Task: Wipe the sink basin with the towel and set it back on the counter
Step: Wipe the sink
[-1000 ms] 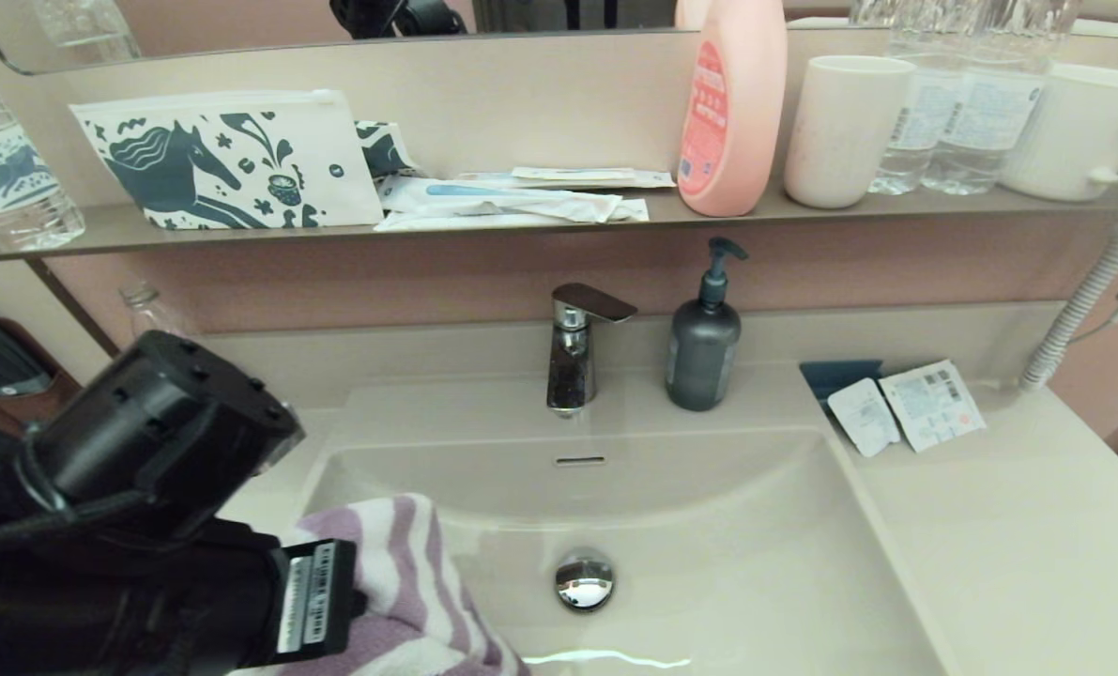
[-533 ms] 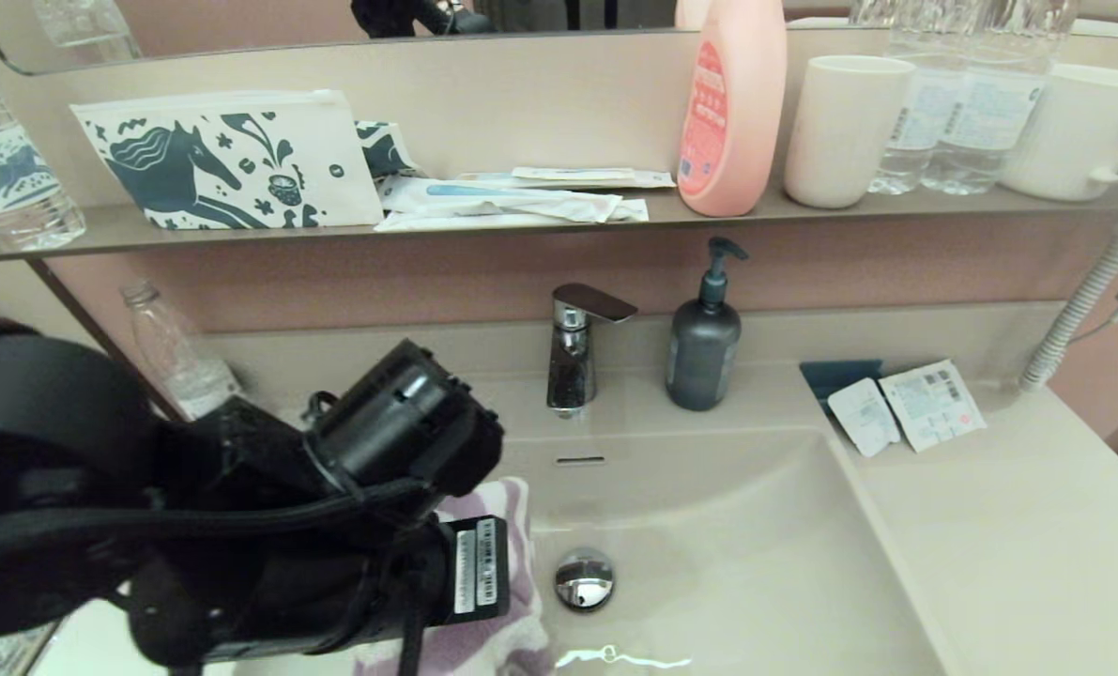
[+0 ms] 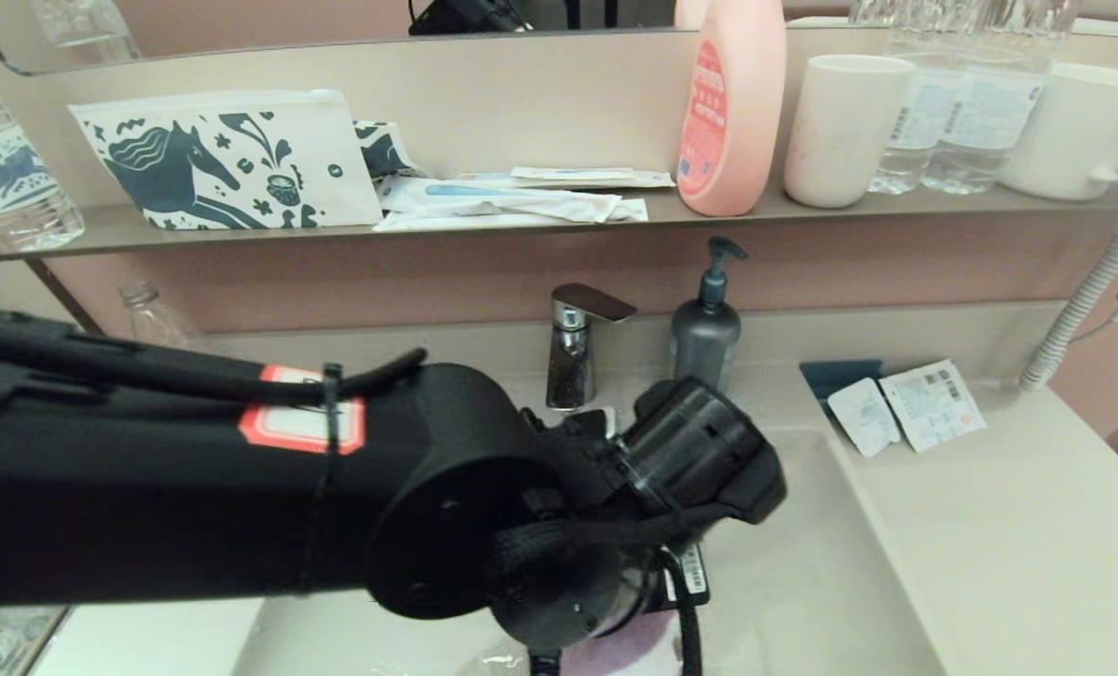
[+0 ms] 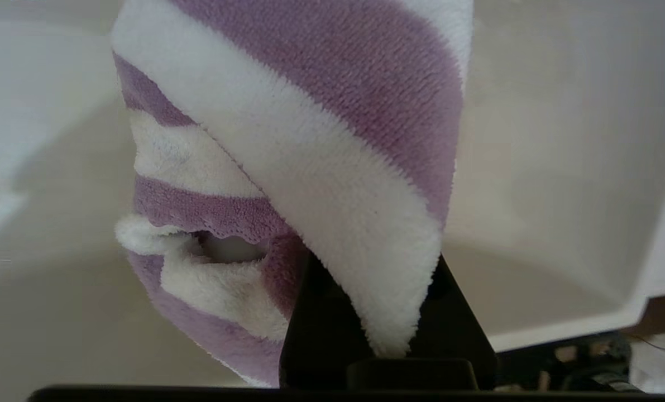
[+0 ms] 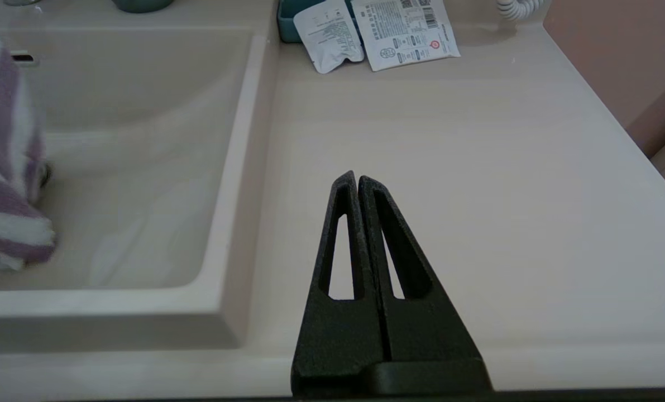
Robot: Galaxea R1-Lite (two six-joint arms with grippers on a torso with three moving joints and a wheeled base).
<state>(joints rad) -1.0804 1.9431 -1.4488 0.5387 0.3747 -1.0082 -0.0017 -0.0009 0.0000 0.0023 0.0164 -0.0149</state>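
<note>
1. Towel (image 4: 310,167): soft terry, light, limp; drapes and bunches, should conform to curved walls. Best held by a gathered fold, as it is now.
2. Left claw (image 4: 388,335): clamped on the towel's fold, down inside the sink basin (image 3: 803,563), arm reaching across from the left rim.
3. Right claw (image 5: 358,184): fingers pressed together, empty, parked over the tabletop (image 5: 477,167) right of the basin.

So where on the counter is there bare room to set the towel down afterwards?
The counter is bare right of the sink basin, from the sachets forward to its front edge; only the shut right gripper hovers there. The left gripper, inside the basin, grips the towel. The shelf is crowded.
</note>
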